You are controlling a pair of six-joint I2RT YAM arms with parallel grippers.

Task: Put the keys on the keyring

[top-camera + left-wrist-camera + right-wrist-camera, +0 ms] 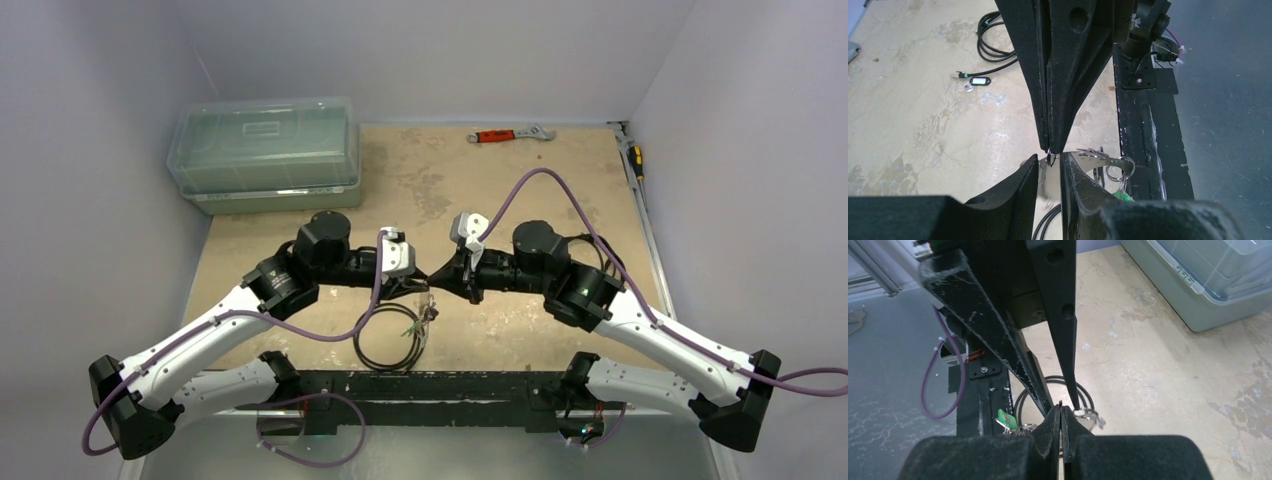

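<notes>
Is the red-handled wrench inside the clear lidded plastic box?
No, the wrench lies on the tabletop at the far edge, right of the box.

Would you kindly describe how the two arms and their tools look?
The left arm and right arm have white links with black joints; a purple cable runs along each. The left tool and right tool are matte black with long tapering fingers.

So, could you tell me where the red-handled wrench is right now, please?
In the top view, the red-handled wrench lies at the far edge of the table, slightly right of centre, with the clear lidded box off to its left.
</notes>
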